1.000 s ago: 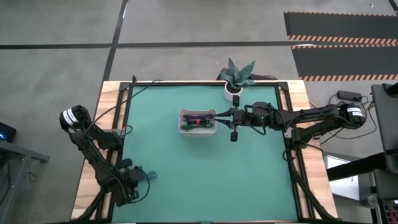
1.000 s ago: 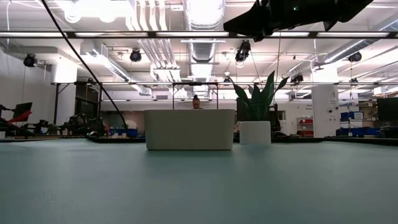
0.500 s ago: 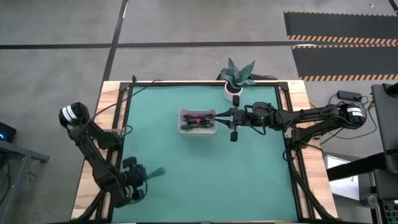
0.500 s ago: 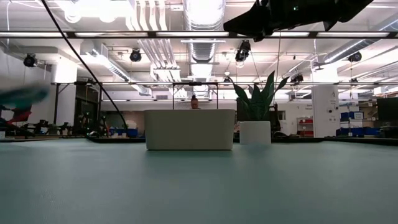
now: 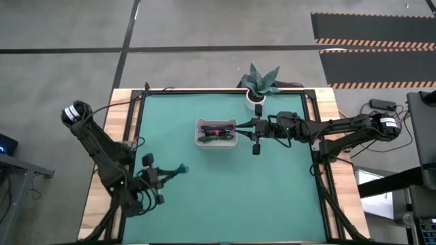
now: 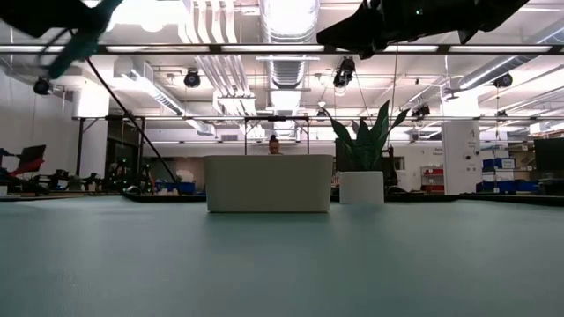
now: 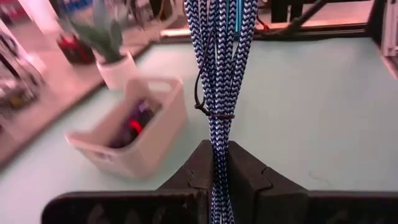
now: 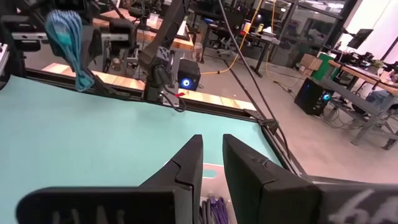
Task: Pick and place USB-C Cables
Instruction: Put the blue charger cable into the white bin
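**Teal cable on its way to the tray**

The left gripper (image 7: 217,163) pinches the teal cable (image 7: 217,74) tight, above the mat. Farther off, the white tray (image 5: 216,133) holds other cables. The right gripper (image 5: 240,127) waits beside it, narrow. Next: carry, drop inside.

A robotics lab or industrial workshop: exposed ceiling ducts (image 6: 286,35) and pipes run along the top of the low view, workbenches (image 8: 367,93) with monitors and computers fill the right wrist view's upper right, and striped floor mats (image 5: 371,41) lie upper right in the high view.
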Robot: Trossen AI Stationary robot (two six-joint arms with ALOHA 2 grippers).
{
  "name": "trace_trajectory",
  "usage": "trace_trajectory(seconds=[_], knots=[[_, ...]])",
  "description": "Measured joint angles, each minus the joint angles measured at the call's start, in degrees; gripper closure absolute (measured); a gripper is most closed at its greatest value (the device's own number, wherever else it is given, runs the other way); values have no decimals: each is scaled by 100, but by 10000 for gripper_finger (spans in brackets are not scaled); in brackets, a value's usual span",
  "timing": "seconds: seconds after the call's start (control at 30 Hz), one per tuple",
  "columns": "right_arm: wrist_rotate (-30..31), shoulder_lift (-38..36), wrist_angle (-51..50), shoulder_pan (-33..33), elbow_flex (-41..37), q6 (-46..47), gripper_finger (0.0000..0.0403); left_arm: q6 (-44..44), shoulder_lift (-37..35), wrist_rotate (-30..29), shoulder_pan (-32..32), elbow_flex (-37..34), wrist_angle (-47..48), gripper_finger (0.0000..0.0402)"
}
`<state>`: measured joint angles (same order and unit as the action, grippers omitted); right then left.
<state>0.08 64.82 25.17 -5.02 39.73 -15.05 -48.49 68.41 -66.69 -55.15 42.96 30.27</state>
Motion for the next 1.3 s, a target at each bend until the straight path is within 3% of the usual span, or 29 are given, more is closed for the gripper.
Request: trace_trajectory(seconds=[0.23,0.33,0.43,0.93,1.3], knots=[[0,0,0,0,-1,-77,349,3182,-108,-27,938,-24,-2005,392],[0,0,0,0,0,-182,349,4340,-108,478,1386,-24,-2833,392],[0,0,-3,-2,0,-254,349,4970,-108,1026,1835,-24,-3325,392],[-4,-731,-226,-7,-239,-360,349,5196,-105,2842,4015,-24,-3437,393],[-13,-1161,-221,-72,-414,-553,349,5191,33,3459,4790,17,-3587,393]])
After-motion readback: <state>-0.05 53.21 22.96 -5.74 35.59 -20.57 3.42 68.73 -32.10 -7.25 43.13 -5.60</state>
